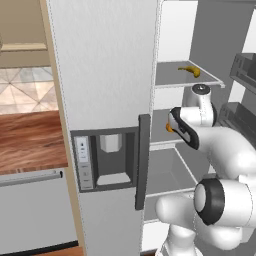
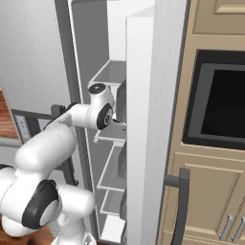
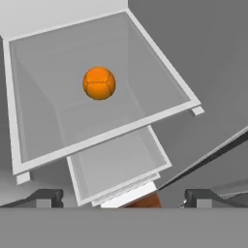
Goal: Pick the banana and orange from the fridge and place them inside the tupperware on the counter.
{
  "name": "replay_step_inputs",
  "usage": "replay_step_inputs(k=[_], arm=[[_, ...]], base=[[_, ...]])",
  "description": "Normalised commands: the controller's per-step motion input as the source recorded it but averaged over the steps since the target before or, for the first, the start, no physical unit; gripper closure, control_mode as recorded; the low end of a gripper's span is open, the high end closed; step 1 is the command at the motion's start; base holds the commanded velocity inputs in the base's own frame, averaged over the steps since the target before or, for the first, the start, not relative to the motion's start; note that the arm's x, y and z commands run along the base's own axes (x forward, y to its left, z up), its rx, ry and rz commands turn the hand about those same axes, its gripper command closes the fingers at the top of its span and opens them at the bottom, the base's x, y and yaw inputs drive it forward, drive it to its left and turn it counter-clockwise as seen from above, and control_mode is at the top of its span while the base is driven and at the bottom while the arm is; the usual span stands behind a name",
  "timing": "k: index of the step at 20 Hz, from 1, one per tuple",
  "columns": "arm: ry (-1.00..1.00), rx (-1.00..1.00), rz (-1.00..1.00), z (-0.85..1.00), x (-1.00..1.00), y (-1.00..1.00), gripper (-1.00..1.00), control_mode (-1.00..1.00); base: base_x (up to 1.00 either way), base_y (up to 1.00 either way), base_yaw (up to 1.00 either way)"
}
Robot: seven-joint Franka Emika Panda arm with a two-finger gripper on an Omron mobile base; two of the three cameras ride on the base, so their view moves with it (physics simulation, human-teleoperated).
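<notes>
The fridge [image 1: 110, 75] stands with one door swung wide, and the arm reaches into its open compartment so the claw [image 3: 123, 196] can look down on the shelves. The claw is released, its two dark fingertips [image 3: 46, 197] spread wide apart with nothing between them, which suits an approach rather than a grasp. In the hand view the orange [image 3: 99, 83] sits alone on a fridge shelf, near that shelf's middle and well apart from the fingertips; being round, it has no long axis to line up with, so any approach direction should serve. The banana [image 1: 190, 70] lies on the fridge shelf above the one the hand is level with, toward the back; its long axis runs roughly across the shelf, curved, with the ends darker. The surface [image 1: 30, 140] lies beyond the closed fridge door. Neither fruit has left the fridge, so the first pick is not yet made, and the orange looks the likelier target.
</notes>
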Motion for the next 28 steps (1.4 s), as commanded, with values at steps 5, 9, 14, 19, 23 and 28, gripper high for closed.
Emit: replay_step_inputs(k=[5,9,14,19,23,28], arm=[[0.00,0.00,0.00,-0.10,0.27,-0.13,-1.00,-1.00],[0.00,0.02,0.00,-0.08,0.32,-0.09,-1.00,-1.00],[0.00,0.00,0.00,-0.12,0.30,-0.02,-1.00,-1.00],[0.00,0.00,0.00,-0.16,0.27,0.00,-1.00,-1.00],[0.00,0.00,0.00,-0.21,0.22,0.00,-1.00,-1.00],[0.00,0.00,0.00,-0.25,0.12,-0.05,-1.00,-1.00]], base=[[0.00,0.00,0.00],[0.00,0.00,0.00],[0.00,0.00,0.00],[0.00,0.00,0.00],[0.00,0.00,0.00],[0.00,0.00,0.00]])
